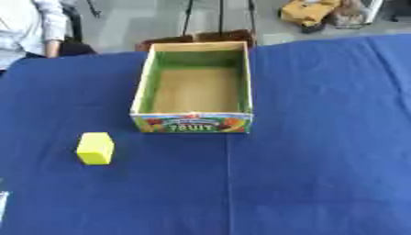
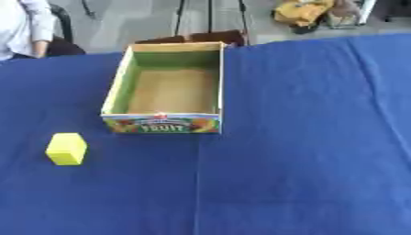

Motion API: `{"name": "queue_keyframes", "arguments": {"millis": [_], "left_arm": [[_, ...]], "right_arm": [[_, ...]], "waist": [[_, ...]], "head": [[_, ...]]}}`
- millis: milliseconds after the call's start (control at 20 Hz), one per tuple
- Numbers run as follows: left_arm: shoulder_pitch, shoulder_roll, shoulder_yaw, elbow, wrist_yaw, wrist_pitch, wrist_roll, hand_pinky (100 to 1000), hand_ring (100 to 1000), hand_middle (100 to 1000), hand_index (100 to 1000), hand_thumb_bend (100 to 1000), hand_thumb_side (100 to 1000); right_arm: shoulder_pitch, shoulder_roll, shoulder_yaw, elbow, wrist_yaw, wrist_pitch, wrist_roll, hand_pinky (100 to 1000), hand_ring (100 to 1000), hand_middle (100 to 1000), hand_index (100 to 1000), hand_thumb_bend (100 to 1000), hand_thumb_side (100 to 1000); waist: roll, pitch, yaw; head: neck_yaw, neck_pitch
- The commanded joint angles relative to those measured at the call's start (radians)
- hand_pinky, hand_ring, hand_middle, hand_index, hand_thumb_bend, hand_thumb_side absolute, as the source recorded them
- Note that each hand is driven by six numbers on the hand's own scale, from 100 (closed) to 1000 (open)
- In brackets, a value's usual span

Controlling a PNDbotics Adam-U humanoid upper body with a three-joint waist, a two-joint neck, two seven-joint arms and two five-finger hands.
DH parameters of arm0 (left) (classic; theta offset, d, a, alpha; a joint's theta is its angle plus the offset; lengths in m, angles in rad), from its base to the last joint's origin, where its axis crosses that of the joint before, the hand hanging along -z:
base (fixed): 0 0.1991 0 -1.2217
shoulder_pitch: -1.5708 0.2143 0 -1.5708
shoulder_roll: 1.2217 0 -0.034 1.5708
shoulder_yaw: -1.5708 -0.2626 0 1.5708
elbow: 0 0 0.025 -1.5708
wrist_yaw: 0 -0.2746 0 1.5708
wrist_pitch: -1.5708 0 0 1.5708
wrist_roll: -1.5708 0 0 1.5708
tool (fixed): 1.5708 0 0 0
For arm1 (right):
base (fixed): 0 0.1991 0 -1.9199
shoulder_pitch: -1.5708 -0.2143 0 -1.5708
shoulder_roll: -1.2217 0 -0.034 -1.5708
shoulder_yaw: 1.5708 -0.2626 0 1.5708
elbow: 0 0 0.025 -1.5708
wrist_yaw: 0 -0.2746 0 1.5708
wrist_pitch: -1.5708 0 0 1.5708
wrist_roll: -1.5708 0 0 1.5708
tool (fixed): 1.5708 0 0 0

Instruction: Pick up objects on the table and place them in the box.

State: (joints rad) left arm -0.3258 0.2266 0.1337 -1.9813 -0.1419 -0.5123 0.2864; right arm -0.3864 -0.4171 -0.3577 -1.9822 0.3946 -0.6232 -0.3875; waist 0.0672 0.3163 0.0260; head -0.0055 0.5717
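Box and block are the only things before me on the table; neither of my hands shows in either view, so I cannot say whether their fingers are straight or curled. At the lower left edge of the left eye view a small pale sliver peeks in, too little of it for me to tell what it is.

Nearest to me, on my left, a yellow block sits on the blue tablecloth. It stands upright on one face and nothing touches it. It lies apart from the box, nearer me and to the left of the box's front left corner.

Farther out, near the middle of the table, the cardboard box stands open at the top. Its inner walls are green, its floor plain brown and bare. The front wall facing me carries a colourful printed label with fruit pictures and lettering. A faint crease in the cloth runs from the box's front toward me.
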Motion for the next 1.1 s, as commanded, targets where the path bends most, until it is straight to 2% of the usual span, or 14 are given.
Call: {"name": "queue_keyframes", "arguments": {"millis": [50, 200, 400, 650, 850, 950, 1100], "left_arm": [[-0.003, 0.017, 0.011, -0.019, -0.007, 0.005, 0.001, 607, 787, 796, 905, 288, 1000], [0.006, 0.070, 0.013, -0.019, -0.025, 0.016, -0.002, 609, 792, 801, 912, 289, 1000], [0.018, 0.180, 0.016, -0.019, -0.058, 0.056, 0.003, 615, 805, 821, 949, 293, 1000], [0.040, 0.368, 0.024, -0.019, -0.143, 0.202, -0.029, 636, 835, 871, 1000, 373, 1000], [0.054, 0.521, 0.016, -0.018, -0.206, 0.333, -0.152, 669, 865, 908, 1000, 373, 1000], [0.053, 0.588, 0.007, -0.011, -0.226, 0.386, -0.248, 698, 883, 927, 1000, 369, 1000], [0.026, 0.677, -0.009, 0.033, -0.274, 0.414, -0.428, 761, 912, 957, 1000, 376, 1000]], "right_arm": [[-0.008, -0.012, -0.008, -0.018, 0.003, 0.002, -0.004, 662, 757, 657, 793, 117, 1000], [-0.007, -0.011, -0.005, -0.018, 0.003, 0.004, -0.005, 661, 757, 658, 799, 113, 1000], [-0.005, -0.008, -0.002, -0.018, 0.002, 0.008, -0.001, 661, 756, 660, 800, 107, 1000], [-0.001, -0.004, 0.005, -0.018, -0.001, 0.013, 0.002, 659, 755, 662, 799, 100, 1000], [0.003, -0.002, 0.009, -0.018, -0.004, 0.015, 0.007, 659, 755, 662, 799, 100, 1000], [0.004, -0.002, 0.011, -0.018, -0.006, 0.015, 0.010, 659, 755, 661, 799, 102, 1000], [0.007, -0.002, 0.014, -0.018, -0.008, 0.015, 0.016, 660, 755, 658, 799, 116, 1000]], "waist": [[0.007, -0.021, 0.001], [0.006, -0.027, 0.003], [0.003, -0.039, 0.004], [-0.003, -0.064, 0.001], [-0.005, -0.075, -0.001], [-0.004, -0.078, -0.003], [-0.003, -0.078, -0.008]], "head": [[0.004, 0.007], [0.001, 0.013], [-0.002, 0.026], [0.008, 0.039], [0.009, 0.043], [0.010, 0.045], [0.006, 0.052]]}}
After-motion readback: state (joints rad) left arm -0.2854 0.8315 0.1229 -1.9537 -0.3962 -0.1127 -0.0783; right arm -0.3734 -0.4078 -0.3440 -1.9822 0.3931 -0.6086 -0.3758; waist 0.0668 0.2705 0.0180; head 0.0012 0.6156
